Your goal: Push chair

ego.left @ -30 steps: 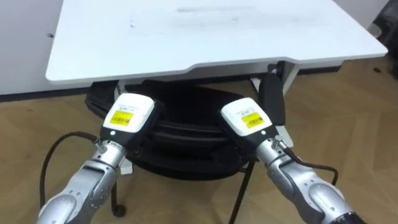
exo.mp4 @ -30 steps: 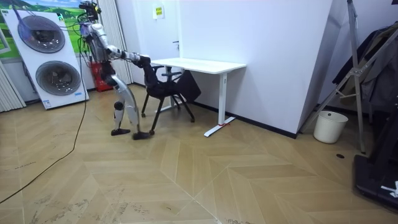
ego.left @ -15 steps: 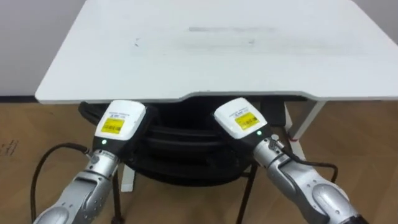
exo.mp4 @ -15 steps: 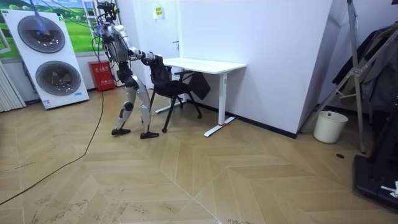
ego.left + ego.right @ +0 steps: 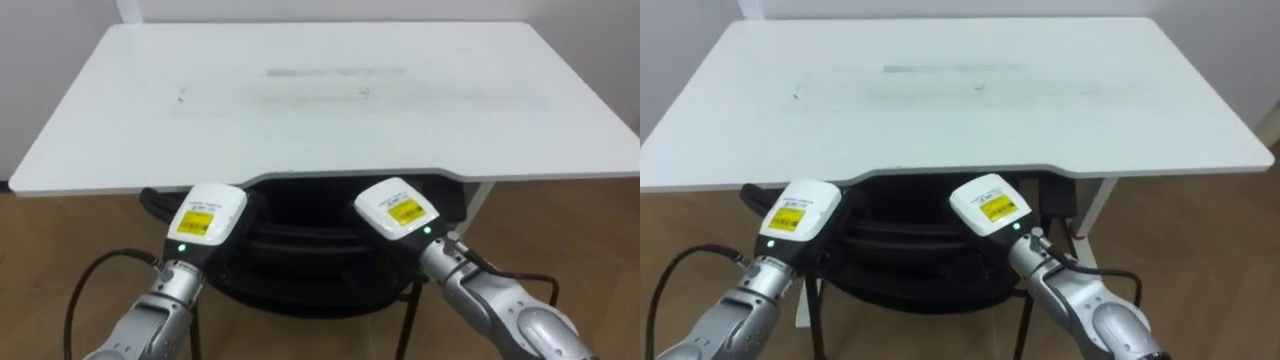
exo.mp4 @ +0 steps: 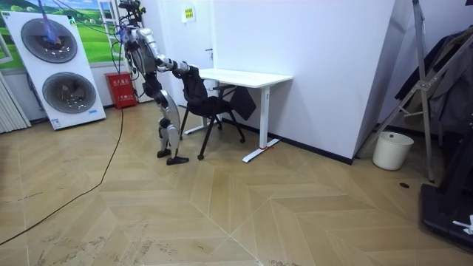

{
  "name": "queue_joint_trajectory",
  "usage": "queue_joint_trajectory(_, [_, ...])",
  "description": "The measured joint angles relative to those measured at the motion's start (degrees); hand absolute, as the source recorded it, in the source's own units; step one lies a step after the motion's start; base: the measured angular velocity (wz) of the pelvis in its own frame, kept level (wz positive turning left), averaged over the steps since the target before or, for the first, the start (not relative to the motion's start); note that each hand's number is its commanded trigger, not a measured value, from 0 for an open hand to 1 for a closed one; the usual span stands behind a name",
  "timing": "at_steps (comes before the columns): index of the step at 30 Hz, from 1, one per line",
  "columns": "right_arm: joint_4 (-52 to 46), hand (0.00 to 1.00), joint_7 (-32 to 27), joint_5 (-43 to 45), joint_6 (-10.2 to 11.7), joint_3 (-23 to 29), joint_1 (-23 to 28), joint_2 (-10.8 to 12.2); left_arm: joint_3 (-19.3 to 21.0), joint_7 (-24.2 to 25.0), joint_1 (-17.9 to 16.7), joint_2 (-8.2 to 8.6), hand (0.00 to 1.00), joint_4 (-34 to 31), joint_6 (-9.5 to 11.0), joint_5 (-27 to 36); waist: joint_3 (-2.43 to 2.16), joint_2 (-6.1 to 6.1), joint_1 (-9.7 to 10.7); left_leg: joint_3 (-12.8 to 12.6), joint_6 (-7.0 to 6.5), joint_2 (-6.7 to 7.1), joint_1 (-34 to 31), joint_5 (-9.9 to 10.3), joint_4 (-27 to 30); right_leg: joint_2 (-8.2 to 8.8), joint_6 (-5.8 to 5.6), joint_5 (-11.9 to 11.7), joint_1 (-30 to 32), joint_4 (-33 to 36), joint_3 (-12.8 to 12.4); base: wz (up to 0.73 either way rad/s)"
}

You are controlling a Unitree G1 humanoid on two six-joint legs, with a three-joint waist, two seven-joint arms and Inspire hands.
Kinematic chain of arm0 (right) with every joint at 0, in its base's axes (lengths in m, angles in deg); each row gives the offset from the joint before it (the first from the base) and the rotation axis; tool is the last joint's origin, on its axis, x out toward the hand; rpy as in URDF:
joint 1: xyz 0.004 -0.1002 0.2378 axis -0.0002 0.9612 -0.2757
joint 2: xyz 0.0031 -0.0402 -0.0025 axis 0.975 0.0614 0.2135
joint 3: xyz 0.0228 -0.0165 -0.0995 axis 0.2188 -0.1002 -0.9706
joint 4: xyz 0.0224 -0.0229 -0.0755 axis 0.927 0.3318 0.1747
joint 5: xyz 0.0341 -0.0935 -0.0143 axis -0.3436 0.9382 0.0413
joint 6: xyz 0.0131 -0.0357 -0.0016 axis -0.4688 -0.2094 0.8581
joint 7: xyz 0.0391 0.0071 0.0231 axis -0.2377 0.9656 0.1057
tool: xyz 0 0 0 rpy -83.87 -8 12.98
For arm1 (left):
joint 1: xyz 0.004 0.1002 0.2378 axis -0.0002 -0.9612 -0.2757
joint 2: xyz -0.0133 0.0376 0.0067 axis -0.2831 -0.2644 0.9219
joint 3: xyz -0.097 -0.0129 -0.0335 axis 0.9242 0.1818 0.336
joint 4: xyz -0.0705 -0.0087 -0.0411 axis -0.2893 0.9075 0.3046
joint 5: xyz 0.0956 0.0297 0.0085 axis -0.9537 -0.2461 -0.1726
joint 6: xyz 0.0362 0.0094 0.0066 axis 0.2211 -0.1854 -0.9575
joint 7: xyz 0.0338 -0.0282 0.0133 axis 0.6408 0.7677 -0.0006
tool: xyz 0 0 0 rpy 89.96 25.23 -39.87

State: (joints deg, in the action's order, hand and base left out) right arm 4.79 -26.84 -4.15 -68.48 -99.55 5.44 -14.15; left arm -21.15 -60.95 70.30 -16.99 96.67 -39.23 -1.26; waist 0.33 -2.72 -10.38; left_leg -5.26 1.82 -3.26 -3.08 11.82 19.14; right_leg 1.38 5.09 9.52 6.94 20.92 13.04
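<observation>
A black chair (image 5: 300, 262) stands with its seat partly under the white desk (image 5: 300, 100). My left hand (image 5: 208, 222) and right hand (image 5: 398, 210) rest side by side against the top of the chair's back, with the backs of the hands towards me. The right eye view shows the same: left hand (image 5: 792, 222), right hand (image 5: 985, 208), chair (image 5: 910, 258). In the room view I stand at the room view's left of the chair (image 6: 211, 103), arms stretched forward to its back, facing the desk (image 6: 244, 77).
The desk's white leg (image 5: 478, 205) comes down to the right of the chair. Behind me in the room view are stacked washing machines (image 6: 59, 66) and a red box (image 6: 124, 90). A white bin (image 6: 390, 150) and a rack (image 6: 436, 81) stand at the far right.
I have stepped forward towards the desk with both hands on the chair's back. The chair has rolled further under the desk, and the desk now looms larger in the eye view.
</observation>
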Motion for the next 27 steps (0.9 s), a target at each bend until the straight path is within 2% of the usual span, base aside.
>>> queue_joint_trajectory(1, [-0.04, 1.00, -0.02, 0.05, 0.15, 0.00, 0.06, -0.06, 0.01, -0.63, -0.37, 0.11, 1.00, -0.05, 0.01, -0.20, -0.29, 0.03, -0.01, -0.55, -0.07, 0.18, 0.46, -0.72, -1.96, -0.12, -0.41, -1.16, -0.25, -1.51, -0.30, -0.20])
queue_joint_trajectory(2, [-0.18, 1.00, 0.06, 0.36, 0.16, 0.01, 0.06, 0.15, 0.56, -0.88, -0.77, 0.23, 1.00, -0.37, 0.12, -0.77, -0.36, -0.01, -0.18, -1.02, -0.19, 0.55, 0.93, -2.05, -3.75, -0.43, -0.37, -2.04, -0.36, -2.78, -0.71, -0.14])
queue_joint_trajectory(5, [-0.55, 1.00, 0.70, 0.65, 0.09, 0.08, 0.07, 0.43, 1.39, -0.57, -1.53, 0.23, 1.00, -1.17, 0.13, -1.25, -0.38, -0.27, -0.31, -0.93, -0.19, 0.90, 2.20, -3.44, -6.45, -0.81, -0.27, -2.90, -0.99, -4.51, -1.14, -0.09])
queue_joint_trajectory(6, [-0.66, 0.96, 0.97, 0.72, 0.06, 0.08, 0.09, 0.47, 1.46, -0.55, -1.68, 0.22, 1.00, -1.22, 0.13, -1.24, -0.38, -0.26, -0.28, -0.92, -0.15, 0.92, 2.44, -3.55, -6.74, -0.82, -0.27, -2.90, -1.14, -4.58, -1.17, 0.00])
queue_joint_trajectory(7, [-0.69, 0.64, 1.01, 0.72, 0.06, 0.09, 0.31, 0.56, 1.50, -0.61, -1.96, 0.23, 1.00, -1.24, 0.13, -1.24, -0.36, -0.21, -0.19, -0.82, -0.18, 0.92, 2.96, -3.71, -7.31, -0.91, -0.27, -2.91, -1.64, -4.97, -1.14, 0.00])
queue_joint_trajectory(8, [-0.80, 0.54, 1.01, 0.72, 0.07, 0.09, 0.64, 0.60, 1.48, -0.71, -2.27, 0.23, 1.00, -1.29, 0.14, -1.24, -0.35, -0.19, -0.15, -0.82, -0.16, 0.92, 3.56, -3.75, -7.82, -0.98, -0.28, -2.94, -2.16, -5.28, -1.17, 0.00])
queue_joint_trajectory(9, [-0.86, 0.00, 1.03, 0.73, 0.07, 0.09, 0.75, 0.62, 1.48, -0.76, -2.46, 0.22, 0.82, -1.38, 0.14, -1.24, -0.36, -0.16, -0.15, -0.84, -0.16, 0.92, 3.74, -3.75, -7.92, -1.00, -0.28, -2.93, -2.28, -5.32, -1.22, 0.00])
queue_joint_trajectory(10, [-1.24, 0.00, 1.05, 0.75, 0.07, 0.09, 0.93, 0.59, 1.50, -0.76, -2.72, 0.21, 0.38, -1.75, 0.12, -1.24, -0.33, -0.08, -0.14, -0.84, -0.16, 0.91, 3.80, -3.75, -7.98, -1.06, -0.28, -2.93, -2.36, -5.46, -1.28, 0.00])
queue_joint_trajectory(11, [-1.41, 0.00, 1.07, 0.75, 0.07, 0.09, 1.03, 0.55, 1.49, -0.78, -2.85, 0.21, 0.03, -1.86, 0.12, -1.24, -0.33, -0.07, -0.13, -0.85, -0.16, 0.92, 3.82, -3.75, -8.07, -1.08, -0.30, -2.94, -2.39, -5.57, -1.28, 0.00])
queue_joint_trajectory(12, [-1.63, 0.00, 1.01, 0.82, 0.06, 0.11, 1.32, 0.54, 1.49, -0.79, -3.10, 0.19, 0.00, -2.12, 0.12, -1.26, -0.31, -0.03, -0.01, -0.83, -0.18, 0.90, 4.09, -3.81, -8.40, -1.17, -0.41, -3.08, -2.73, -6.03, -1.27, 0.00])
queue_joint_trajectory(15, [-1.87, 0.00, 0.96, 1.00, 0.06, 0.25, 1.90, 0.50, 1.45, -0.56, -3.85, 0.16, 0.00, -2.84, -0.20, -1.25, -0.20, 0.20, 0.23, -0.81, -0.19, 0.86, 4.76, -3.90, -8.75, -1.29, -0.51, -3.19, -3.59, -6.66, -1.27, 0.02])
queue_joint_trajectory(17, [-2.07, 0.00, 0.96, 1.19, 0.06, 0.34, 2.18, 0.62, 1.52, -0.33, -3.90, 0.67, 0.00, -2.94, -0.28, -0.98, -0.22, 0.35, 0.49, -0.76, -0.21, 0.81, 4.80, -3.91, -8.85, -1.41, -0.71, -3.33, -3.96, -7.20, -1.28, 0.09])
queue_joint_trajectory(20, [-2.61, 0.00, 1.02, 1.41, 0.06, 0.91, 2.84, 0.63, 2.46, 0.73, -4.04, 2.51, 0.00, -3.54, -0.64, 0.87, -0.20, 0.38, 0.48, -0.76, -0.36, 0.91, 4.79, -4.04, -9.09, -1.41, -0.77, -3.36, -3.96, -7.26, -1.55, 0.05])
queue_joint_trajectory(27, [-3.64, 0.00, 1.75, 1.48, 0.07, 1.21, 3.09, 0.35, 2.79, 1.41, -4.05, 3.69, 0.00, -4.01, -1.31, 4.46, -0.14, 1.11, 0.51, -0.80, -0.38, 0.94, 4.78, -4.04, -9.10, -1.60, -0.93, -3.33, -3.86, -7.29, -2.20, 0.00])
